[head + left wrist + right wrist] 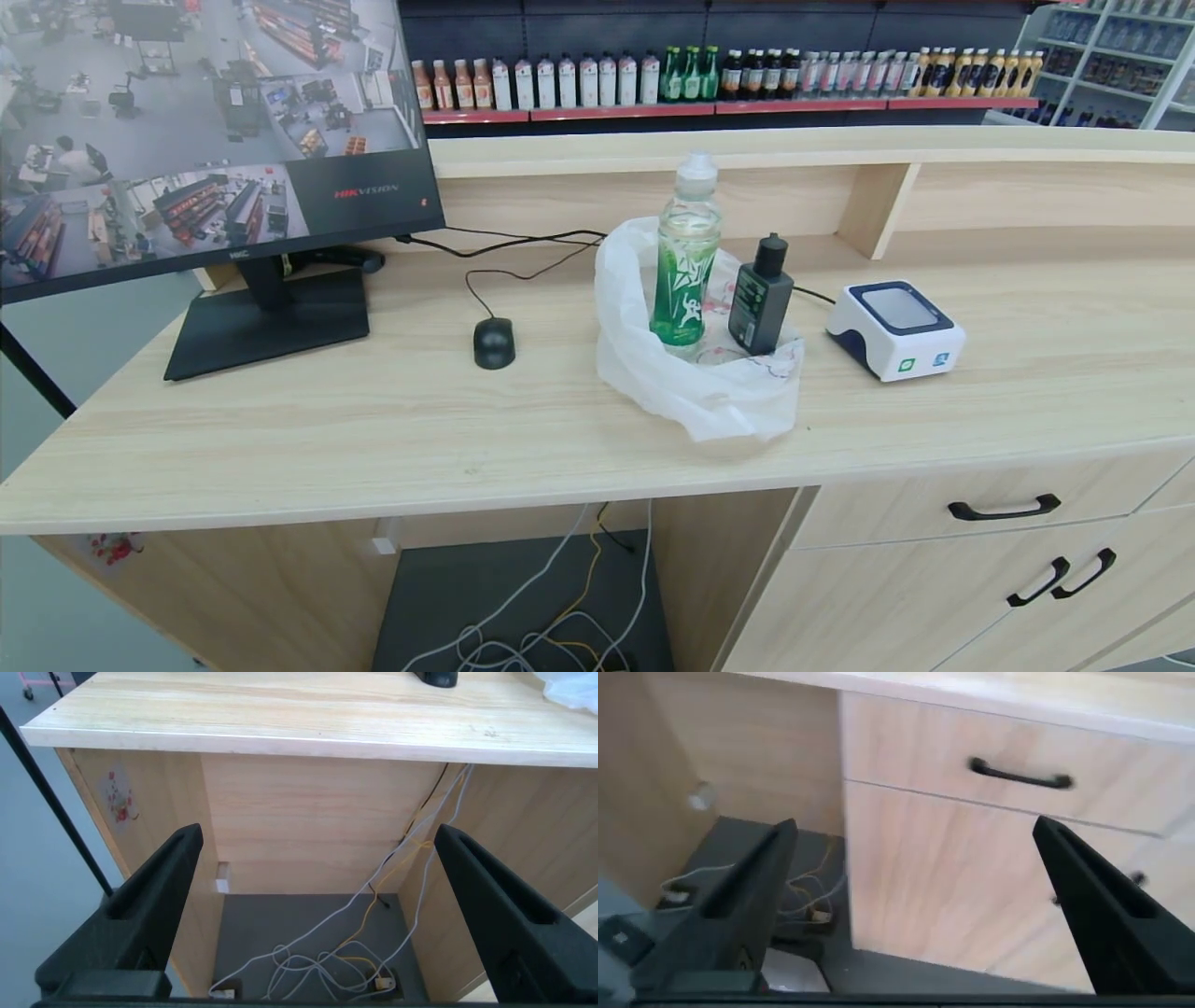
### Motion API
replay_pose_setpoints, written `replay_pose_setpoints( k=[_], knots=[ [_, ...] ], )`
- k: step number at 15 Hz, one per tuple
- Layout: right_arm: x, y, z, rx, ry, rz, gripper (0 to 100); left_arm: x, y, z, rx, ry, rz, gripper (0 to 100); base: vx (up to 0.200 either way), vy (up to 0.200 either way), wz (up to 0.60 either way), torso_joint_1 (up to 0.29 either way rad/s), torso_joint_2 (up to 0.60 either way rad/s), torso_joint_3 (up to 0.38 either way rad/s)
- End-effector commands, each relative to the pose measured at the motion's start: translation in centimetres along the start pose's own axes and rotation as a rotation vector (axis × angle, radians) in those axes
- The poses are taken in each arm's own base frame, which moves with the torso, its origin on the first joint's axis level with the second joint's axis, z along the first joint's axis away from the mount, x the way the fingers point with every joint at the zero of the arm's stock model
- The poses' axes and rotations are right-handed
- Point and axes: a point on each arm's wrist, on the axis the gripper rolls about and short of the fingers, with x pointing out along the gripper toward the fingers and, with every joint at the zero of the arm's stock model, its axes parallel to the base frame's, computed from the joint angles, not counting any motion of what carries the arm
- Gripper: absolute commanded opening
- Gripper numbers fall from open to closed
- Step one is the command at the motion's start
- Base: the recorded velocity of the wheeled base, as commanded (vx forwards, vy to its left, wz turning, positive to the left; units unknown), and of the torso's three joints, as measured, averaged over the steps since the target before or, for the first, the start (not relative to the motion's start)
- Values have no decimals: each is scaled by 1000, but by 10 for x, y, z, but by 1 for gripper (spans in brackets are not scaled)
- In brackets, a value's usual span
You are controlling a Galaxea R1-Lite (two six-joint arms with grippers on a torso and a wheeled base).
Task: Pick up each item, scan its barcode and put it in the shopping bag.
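Note:
A clear bottle with a green label (687, 261) stands upright inside the white plastic shopping bag (653, 373) on the wooden counter. Beside it, in the same bag, stands a small dark bottle with a black cap (761, 299). A white and dark blue barcode scanner (894, 329) sits to the right of the bag. My left gripper (318, 905) is open, held low in front of the counter's open knee space. My right gripper (920, 905) is open too, down in front of the drawer front.
A monitor (205, 121) on a black stand occupies the counter's left, with a black mouse (494, 342) and cables between it and the bag. Drawers with black handles (1004, 510) are under the counter at right. Loose cables (327, 952) lie on the floor in the knee space.

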Motion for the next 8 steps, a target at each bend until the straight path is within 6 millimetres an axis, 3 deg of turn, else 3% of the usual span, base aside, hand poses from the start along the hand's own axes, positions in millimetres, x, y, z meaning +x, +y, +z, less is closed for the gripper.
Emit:
replay_pose_setpoints(
  k=[1,4,8],
  knots=[
    [7,3,3,6,101,-114,100,0,0,0,1,0,1,100,0,0,0,0,0,0],
    [17,5,5,134,237,-312,100,0,0,0,-1,0,1,100,0,0,0,0,0,0],
    [2,8,-2,98,48,-329,100,0,0,0,-24,-2,1,100,0,0,0,0,0,0]
  ],
)
